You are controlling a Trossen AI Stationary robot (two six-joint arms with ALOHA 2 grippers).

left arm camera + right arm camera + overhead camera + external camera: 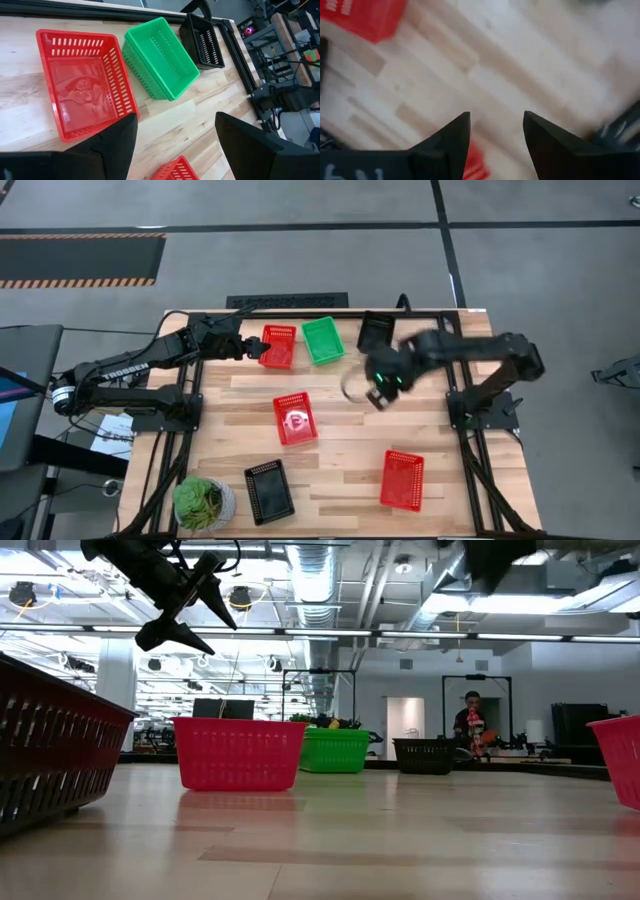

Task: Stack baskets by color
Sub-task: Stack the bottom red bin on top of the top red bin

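At the far side of the table stand a red basket (278, 346) (85, 85), green baskets (323, 340) (160, 55) nested one in another, and a black basket (376, 330) (202, 40). Another red basket (296, 418) rests mid-table, a third red one (402, 479) lies near right, and a black one (270, 491) near left. My left gripper (248, 348) (175, 145) hovers open just left of the far red basket. My right gripper (378, 392) (495, 135) hangs open above bare wood right of centre, pointing down, blurred.
A potted green plant (203, 503) stands at the near left corner. Black frame rails (470, 430) run along the table's sides. Bare wood (350, 450) lies between the middle red basket and the near right one. A person (470, 725) shows beyond the table.
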